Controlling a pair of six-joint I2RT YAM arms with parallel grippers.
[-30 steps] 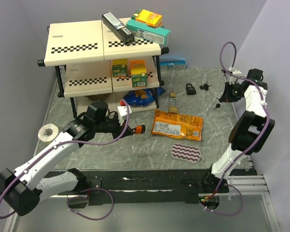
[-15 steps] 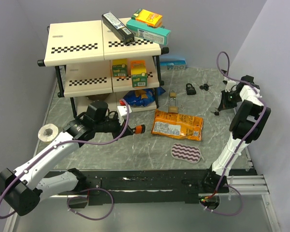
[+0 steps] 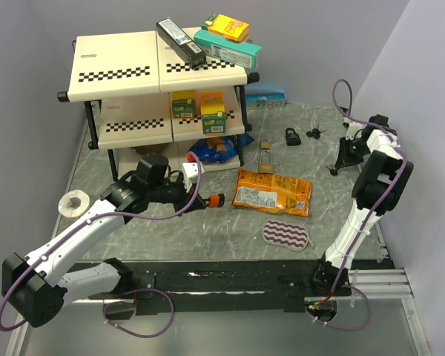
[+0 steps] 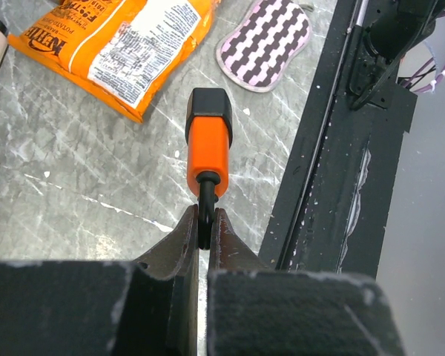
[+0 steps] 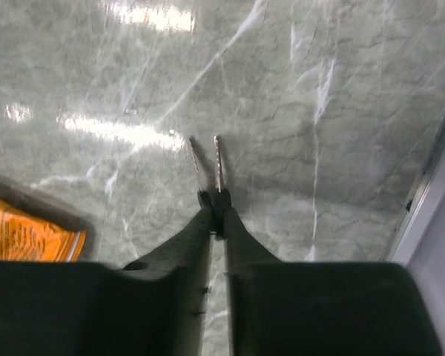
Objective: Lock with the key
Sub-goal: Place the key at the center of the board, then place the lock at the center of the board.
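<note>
Locate the orange padlock. Its long axis runs straight out from the left gripper, with the black end farthest away and the shackle toward the fingers. The left gripper is closed on the shackle and holds the padlock over the table, near the snack bag.

Locate the keys. Two blades sit side by side, pointing straight out from the right gripper toward the table. The right gripper is nearly closed, opening to let go of their black heads.
</note>
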